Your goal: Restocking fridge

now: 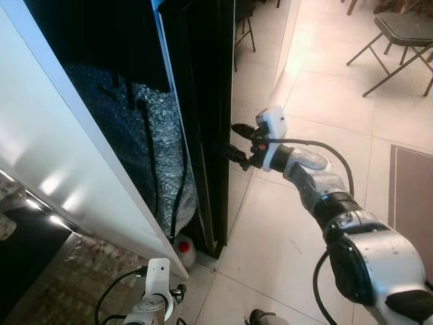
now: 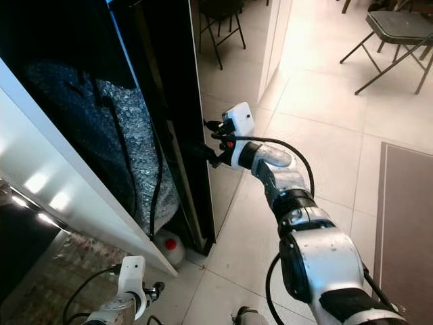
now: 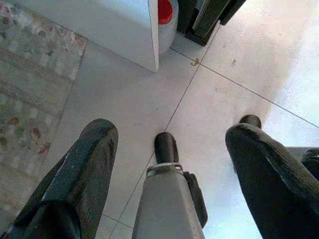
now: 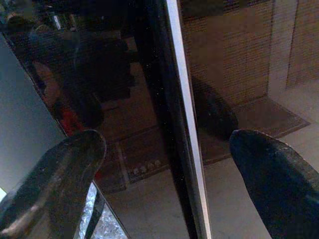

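Pale floor tiles [image 1: 298,223] run right and far toward two folding chairs [image 1: 399,40]; on the left stands the black fridge door [image 1: 203,122], edge-on, with the white fridge side [image 1: 74,176] nearer. From the head camera, the right gripper [image 1: 237,142] reaches left, fingers spread against the door's edge, holding nothing. My reading: the door-handling step is in hand, and the next move calls for hooking that edge and swinging it.

One red-capped white jug [image 2: 169,247] sits on the floor at the door's foot.

Left wrist view: the left gripper [image 3: 169,164] hangs low, fingers apart and empty, over tile beside one patterned rug [image 3: 30,74].

Right wrist view: both fingers [image 4: 60,174] straddle the door's pale strip [image 4: 187,124].
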Controlling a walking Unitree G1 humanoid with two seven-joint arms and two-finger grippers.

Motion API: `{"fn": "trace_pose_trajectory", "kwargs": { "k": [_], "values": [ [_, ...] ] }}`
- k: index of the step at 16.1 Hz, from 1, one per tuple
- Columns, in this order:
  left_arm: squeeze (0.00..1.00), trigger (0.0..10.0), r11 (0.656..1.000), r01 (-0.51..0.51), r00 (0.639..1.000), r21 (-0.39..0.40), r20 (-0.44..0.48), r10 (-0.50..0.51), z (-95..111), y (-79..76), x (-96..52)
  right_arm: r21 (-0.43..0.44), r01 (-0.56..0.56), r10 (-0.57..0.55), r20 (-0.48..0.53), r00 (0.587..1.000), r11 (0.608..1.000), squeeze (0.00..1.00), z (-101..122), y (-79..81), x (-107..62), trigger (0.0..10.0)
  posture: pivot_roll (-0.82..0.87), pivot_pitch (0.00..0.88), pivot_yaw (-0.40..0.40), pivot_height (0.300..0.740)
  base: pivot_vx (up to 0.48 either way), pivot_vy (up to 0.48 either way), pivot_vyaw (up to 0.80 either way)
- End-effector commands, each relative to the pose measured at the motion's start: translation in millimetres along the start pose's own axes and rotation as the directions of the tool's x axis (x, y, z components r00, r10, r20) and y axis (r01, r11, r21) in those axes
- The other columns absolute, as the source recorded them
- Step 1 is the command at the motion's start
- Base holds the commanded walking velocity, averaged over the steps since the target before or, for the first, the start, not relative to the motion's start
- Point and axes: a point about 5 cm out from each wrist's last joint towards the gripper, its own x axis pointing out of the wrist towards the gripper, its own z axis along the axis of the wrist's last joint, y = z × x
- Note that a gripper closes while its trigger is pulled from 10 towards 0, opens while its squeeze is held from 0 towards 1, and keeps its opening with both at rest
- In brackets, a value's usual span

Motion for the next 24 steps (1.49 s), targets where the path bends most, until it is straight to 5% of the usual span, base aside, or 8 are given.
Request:
{"fn": "trace_pose_trajectory", "kwargs": {
  "k": [1,2,4,10,15,20,22,24],
  "values": [
    [0.0,10.0,1.0,-0.023,0.999,-0.014,-0.034,0.022,-11.2,3.7,-1.6,-0.034,-0.041,0.043,0.049,0.998,0.999,0.0,18.5,7.9,13.7,10.0,-0.03,0.123,0.052,0.74,0.0,0.0,0.0],
    [0.0,10.0,1.0,-0.025,0.999,-0.016,-0.033,0.024,-10.9,3.9,-1.6,-0.025,-0.047,0.048,0.06,0.997,0.999,0.0,20.7,9.9,16.8,10.0,-0.03,0.123,0.051,0.74,0.0,0.0,0.0],
    [0.0,10.0,0.998,-0.057,0.998,-0.022,-0.001,0.057,-24.4,47.6,-8.9,-0.02,-0.052,0.054,0.074,0.996,0.998,0.0,24.7,15.4,24.8,10.0,-0.02,0.121,0.05,0.74,0.0,0.0,0.0],
    [0.0,10.0,0.999,-0.05,0.999,-0.016,-0.02,0.05,-30.3,49.7,-10.3,-0.03,-0.012,0.016,0.149,0.989,0.999,0.0,29.5,12.1,21.5,10.0,-0.05,0.129,0.064,0.74,0.0,0.0,0.0],
    [0.0,10.0,0.999,-0.044,0.996,0.003,-0.078,0.044,-43.9,57.1,-14.0,-0.062,0.068,-0.053,0.221,0.974,0.996,0.0,-0.7,1.2,-21.6,10.0,-0.1,0.141,0.078,0.74,0.0,0.0,0.0],
    [0.0,10.0,0.999,-0.04,0.995,0.009,-0.091,0.041,-44.1,55.9,-13.5,0.024,0.183,-0.184,0.203,0.962,0.983,0.0,-49.9,23.3,-79.1,10.0,-0.11,0.136,0.073,0.74,0.0,0.0,0.0],
    [0.0,10.0,1.0,-0.019,0.996,0.02,-0.088,0.021,-37.4,39.2,-9.5,0.21,0.397,-0.41,0.022,0.912,0.893,0.0,-119.1,15.6,-117.2,10.0,-0.13,0.132,0.075,0.74,0.0,0.0,0.0],
    [0.0,10.0,1.0,0.004,0.997,0.026,-0.078,-0.002,-28.8,20.6,-5.7,0.233,0.707,-0.619,-0.352,0.702,0.668,0.0,-196.1,18.1,-159.1,10.0,-0.13,0.127,0.079,0.74,0.0,0.0,0.0]
  ]
}}
